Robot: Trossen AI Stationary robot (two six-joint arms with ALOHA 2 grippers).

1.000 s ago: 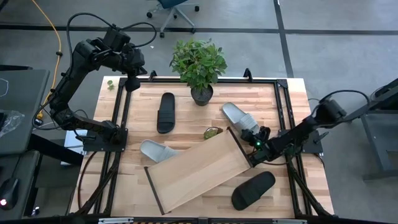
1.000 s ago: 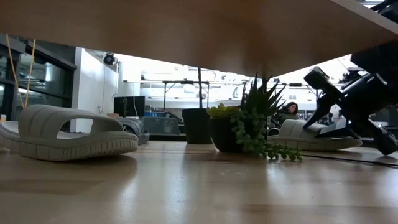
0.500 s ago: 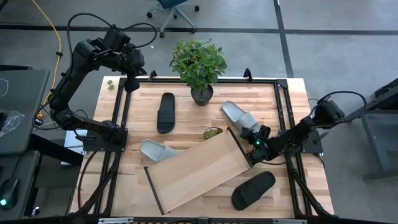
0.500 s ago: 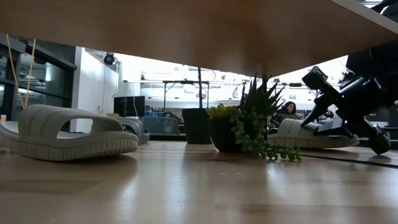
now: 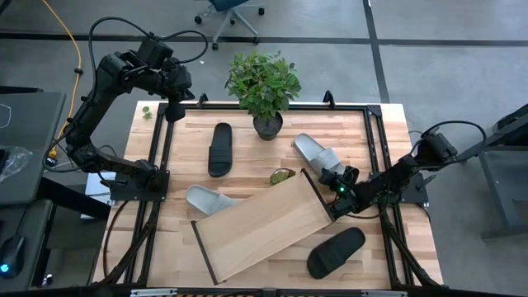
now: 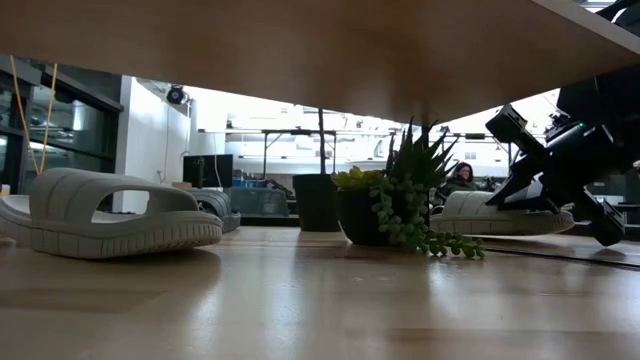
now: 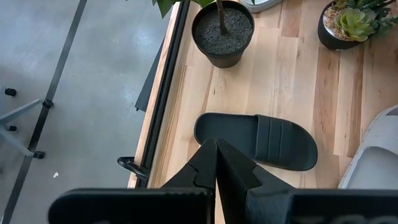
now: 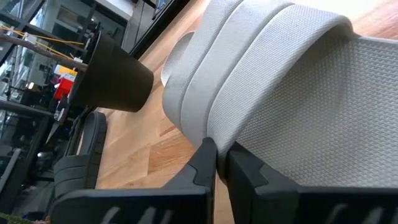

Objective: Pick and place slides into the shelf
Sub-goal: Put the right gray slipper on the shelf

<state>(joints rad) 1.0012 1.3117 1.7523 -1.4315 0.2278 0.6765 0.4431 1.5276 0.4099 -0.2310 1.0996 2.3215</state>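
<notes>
Near the tabletop's right edge, right hand is clamped on the rim of a grey slide beside the tilted shelf. Second grey slide touches the shelf's left end. One black slide lies left of the plant pot, another black slide below the shelf. Left hand hangs fully closed and empty over the far-left corner.

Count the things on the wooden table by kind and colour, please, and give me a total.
Light grey slides: 2, one by the shelf's left end, one at the right gripper
Black slides: 2, one at the back left, one at the front right
Shelf: 1
Large potted plant: 1
Small succulent pot: 1
Total: 7
</notes>
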